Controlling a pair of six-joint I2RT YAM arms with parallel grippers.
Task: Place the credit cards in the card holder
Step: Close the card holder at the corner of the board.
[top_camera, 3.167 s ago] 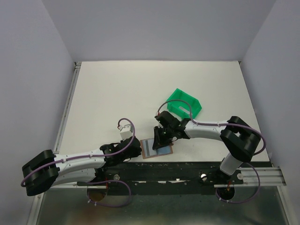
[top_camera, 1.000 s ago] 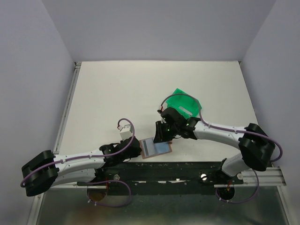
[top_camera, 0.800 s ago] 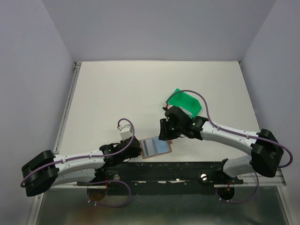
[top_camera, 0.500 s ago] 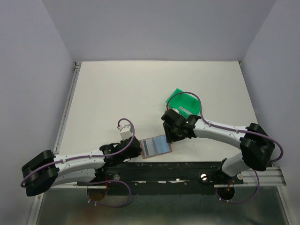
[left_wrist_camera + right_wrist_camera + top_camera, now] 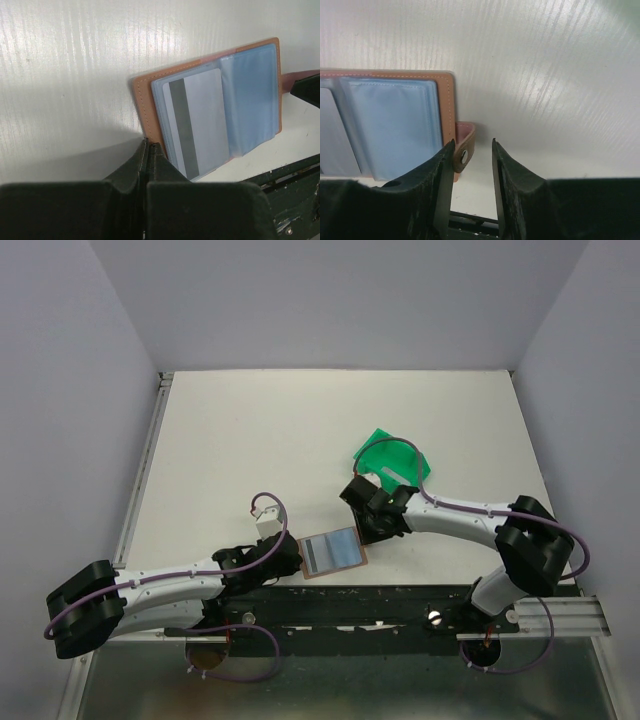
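The card holder (image 5: 332, 553) lies open and flat on the tabletop (image 5: 250, 440), close to the edge where the arms are bolted. Its tan cover faces down and its clear sleeves face up. In the left wrist view a pale grey card (image 5: 197, 122) with a dark stripe sits in a sleeve on the half of the holder (image 5: 150, 90) nearer the left pincer (image 5: 148, 145). That pincer is pressed together, its tips at the holder's near corner; whether they nip the leather there cannot be told. On the holder's opposite side the snap tab (image 5: 464, 150) sticks out past the cover. The right pincer (image 5: 472, 142) hangs over this tab with its fingers spread and the tab between them. One finger (image 5: 447, 165) overlaps the tab's edge in the right wrist view. Beyond the holder, past the right pincer, a green bin (image 5: 395, 455) sits on the tabletop.
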